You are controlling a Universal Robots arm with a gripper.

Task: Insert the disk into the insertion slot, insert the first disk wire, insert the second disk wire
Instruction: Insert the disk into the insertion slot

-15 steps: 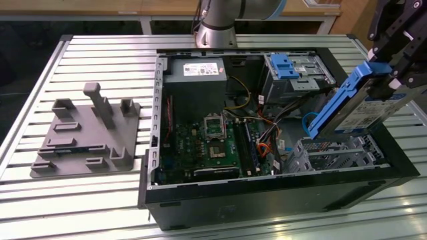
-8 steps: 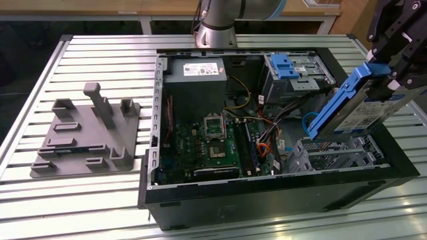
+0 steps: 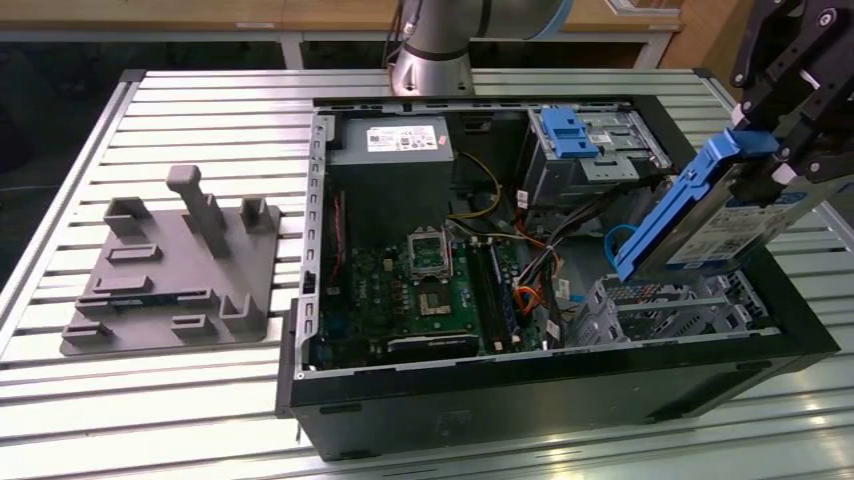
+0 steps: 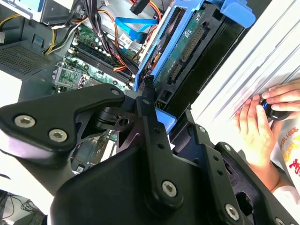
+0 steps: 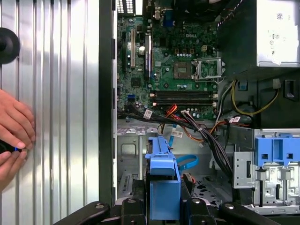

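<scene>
Claw (image 3: pixel 781 150) report: I have it clamped on the upper end of the disk (image 3: pixel 707 215), fingers pressed against its blue frame from both sides. In the second wrist view I see one finger (image 4: pixel 146 101) lying against the frame's edge, with the disk (image 4: pixel 187 42) running away from me toward the open computer case (image 4: pixel 28 61). In the first wrist view the blue frame (image 5: pixel 164 187) sits squarely between my fingers.

I reach in from the exterior view's right, high over the corner of the case (image 3: pixel 534 390), wrist pointing almost straight down. My base (image 3: pixel 434 50) stands beyond the far side of the case.

I hold the disk in the air, steeply tilted, its white label showing in the exterior view. Its lower end points at the slot (image 3: pixel 667 305), the silver perforated cage in the case's near corner on the exterior view's right. I cannot tell whether that end touches the cage rim.

A blue cable (image 3: pixel 617 245) curls just beside the disk's lower end, and a bundle of wires (image 5: pixel 197 129) crosses between the circuit board (image 3: pixel 414 290) and the cage. A taller bay (image 3: pixel 594 150) with a blue latch stands deeper inside the case.

A person's hands (image 5: pixel 14 136) rest on the slatted table (image 3: pixel 160 400) beside the case, fingers around a small dark object.
</scene>
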